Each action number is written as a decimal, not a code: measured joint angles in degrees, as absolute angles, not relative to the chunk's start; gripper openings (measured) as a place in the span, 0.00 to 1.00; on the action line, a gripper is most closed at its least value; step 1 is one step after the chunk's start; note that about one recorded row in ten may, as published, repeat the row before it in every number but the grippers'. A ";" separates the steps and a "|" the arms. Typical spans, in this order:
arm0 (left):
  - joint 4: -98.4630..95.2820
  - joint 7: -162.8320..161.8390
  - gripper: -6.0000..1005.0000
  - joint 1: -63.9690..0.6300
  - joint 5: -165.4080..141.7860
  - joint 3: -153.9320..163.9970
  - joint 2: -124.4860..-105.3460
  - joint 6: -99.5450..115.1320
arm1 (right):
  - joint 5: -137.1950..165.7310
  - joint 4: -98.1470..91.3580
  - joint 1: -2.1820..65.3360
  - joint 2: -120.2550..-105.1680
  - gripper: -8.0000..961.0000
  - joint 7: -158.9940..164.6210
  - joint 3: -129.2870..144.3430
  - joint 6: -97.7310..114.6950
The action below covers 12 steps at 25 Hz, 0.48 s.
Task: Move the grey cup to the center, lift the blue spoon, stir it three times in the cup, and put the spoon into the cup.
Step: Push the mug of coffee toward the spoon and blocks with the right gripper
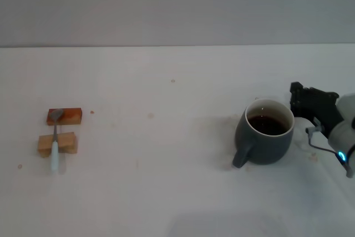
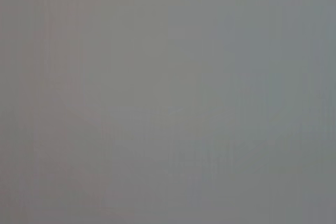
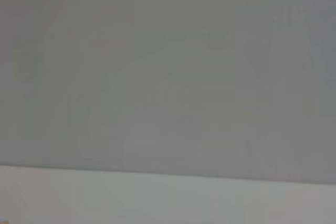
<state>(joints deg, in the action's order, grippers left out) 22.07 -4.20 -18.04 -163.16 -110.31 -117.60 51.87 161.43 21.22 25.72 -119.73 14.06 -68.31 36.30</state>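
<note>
Black and close beside the grey cup (image 1: 264, 132), the right gripper (image 1: 302, 102) sits at the cup's far right side in the head view; whether its fingers are spread or pressed together cannot be told. Dark liquid fills the cup, whose handle points toward the robot's left. Far left on the surface (image 1: 166, 154), the blue spoon (image 1: 55, 141) lies across two wooden blocks (image 1: 57, 143). Both wrist views show only blank grey wall; the right one also shows a pale strip of surface.
</note>
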 joint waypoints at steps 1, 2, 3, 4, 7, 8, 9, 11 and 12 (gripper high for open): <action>22.06 -4.15 0.68 -18.03 -163.20 -110.31 -117.58 51.86 | 161.40 21.27 25.28 -119.69 0.01 14.05 -68.34 36.29; 22.05 -4.12 0.68 -18.04 -163.22 -110.31 -117.56 51.83 | 161.38 21.29 24.87 -119.67 0.01 14.03 -68.35 36.29; 22.05 -4.12 0.68 -18.05 -163.25 -110.30 -117.55 51.78 | 161.37 21.50 24.38 -119.66 0.01 14.02 -68.36 36.28; 22.09 -4.10 0.68 -18.07 -163.28 -110.30 -117.51 51.67 | 161.36 22.34 23.26 -119.65 0.01 13.94 -68.28 36.28; 22.10 -4.04 0.68 -18.12 -163.30 -110.30 -117.50 51.67 | 161.36 24.25 21.66 -119.63 0.01 13.22 -68.02 35.93; 22.11 -4.04 0.68 -18.15 -163.30 -110.30 -117.50 51.67 | 161.36 25.23 21.02 -119.63 0.01 12.78 -67.95 35.71; 22.13 -4.10 0.68 -18.22 -163.30 -110.29 -117.50 51.72 | 161.36 27.74 19.47 -119.73 0.01 11.31 -67.78 35.00; 22.16 -4.14 0.68 -18.27 -163.30 -110.21 -117.50 51.73 | 161.35 30.10 18.05 -119.77 0.01 10.54 -67.07 34.29; 22.18 -4.16 0.68 -18.31 -163.31 -110.11 -117.50 51.74 | 161.35 31.30 17.33 -119.78 0.01 10.41 -66.47 33.85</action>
